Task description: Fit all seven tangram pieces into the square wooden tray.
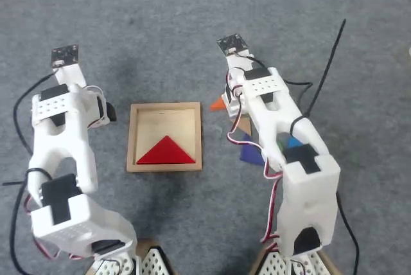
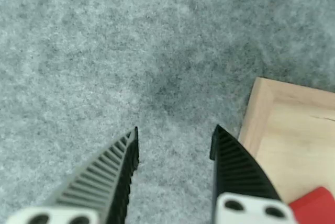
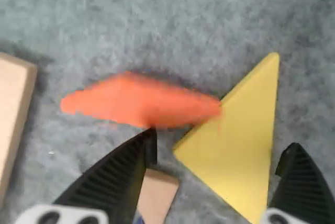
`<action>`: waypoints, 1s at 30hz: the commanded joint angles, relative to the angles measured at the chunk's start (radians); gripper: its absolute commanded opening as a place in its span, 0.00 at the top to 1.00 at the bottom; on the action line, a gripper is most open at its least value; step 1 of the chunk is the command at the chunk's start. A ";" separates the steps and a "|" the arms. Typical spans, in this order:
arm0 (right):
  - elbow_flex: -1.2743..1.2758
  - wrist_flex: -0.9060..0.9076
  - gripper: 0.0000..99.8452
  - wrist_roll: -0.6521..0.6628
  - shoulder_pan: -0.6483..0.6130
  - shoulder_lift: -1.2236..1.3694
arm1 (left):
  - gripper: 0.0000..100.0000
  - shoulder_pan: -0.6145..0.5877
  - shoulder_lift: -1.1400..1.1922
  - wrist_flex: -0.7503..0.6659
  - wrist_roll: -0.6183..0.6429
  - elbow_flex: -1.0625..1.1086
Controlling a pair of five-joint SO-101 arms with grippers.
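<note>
The square wooden tray [image 1: 133, 139] lies between the two arms, with a red triangle [image 1: 166, 151] in its near half. My right gripper [image 3: 222, 145] is open and hangs low over a yellow triangle [image 3: 241, 145], one finger on each side of it. An orange piece [image 3: 141, 106] lies blurred beside the yellow one, touching its corner; from above the orange piece [image 1: 218, 103] sits just right of the tray. My left gripper [image 2: 175, 135] is open over bare carpet next to the tray's corner [image 2: 261, 114], nothing between its fingers. The red triangle [image 2: 314, 205] peeks in at the edge.
A purple piece [image 1: 250, 153], a blue piece [image 1: 294, 141] and a tan piece [image 1: 244, 139] lie partly under the right arm. The tan piece [image 3: 157, 192] is close to one right finger. The tray's edge [image 3: 13, 109] is near the orange piece. Grey carpet covers the table.
</note>
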 commanded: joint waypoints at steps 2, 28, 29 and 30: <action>-0.097 0.015 0.64 0.012 0.061 0.033 | 0.78 -0.006 -0.054 -0.008 0.006 -0.019; -0.141 0.196 0.64 0.172 0.077 0.084 | 0.78 -0.006 -0.055 -0.008 0.006 -0.010; -0.143 0.223 0.64 0.207 0.076 0.084 | 0.78 -0.006 -0.055 -0.008 0.006 -0.010; -0.143 0.249 0.64 0.242 0.071 0.084 | 0.78 -0.006 -0.055 -0.008 0.006 -0.010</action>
